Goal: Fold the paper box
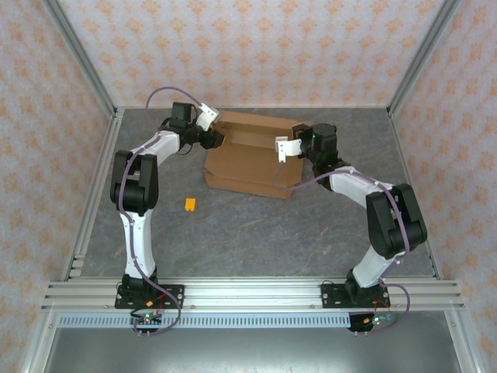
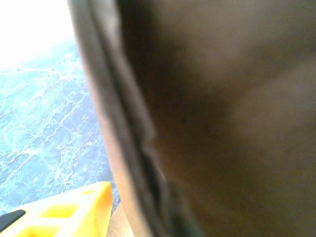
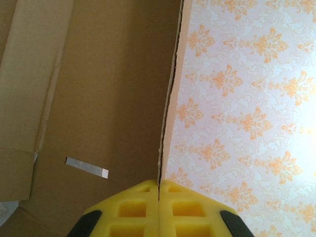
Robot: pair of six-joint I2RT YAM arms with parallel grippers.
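Observation:
The paper box [image 1: 248,155], plain brown cardboard with partly raised walls, lies at the back middle of the table. My left gripper [image 1: 211,138] is at its left edge. In the left wrist view blurred cardboard [image 2: 222,108] stands right against the camera, with one yellow finger [image 2: 64,212] at the lower left and the other finger hidden. My right gripper [image 1: 286,151] is at the box's right side. Its yellow pads [image 3: 133,210] are shut [image 3: 159,185] on the thin edge of an upright cardboard wall [image 3: 108,89].
A tiny orange-yellow piece [image 1: 190,204] lies on the grey table [image 1: 256,241] in front of the box's left corner. Patterned walls and metal frame posts [image 1: 81,70] enclose the table on three sides. A strip of tape [image 3: 87,167] sticks to the cardboard.

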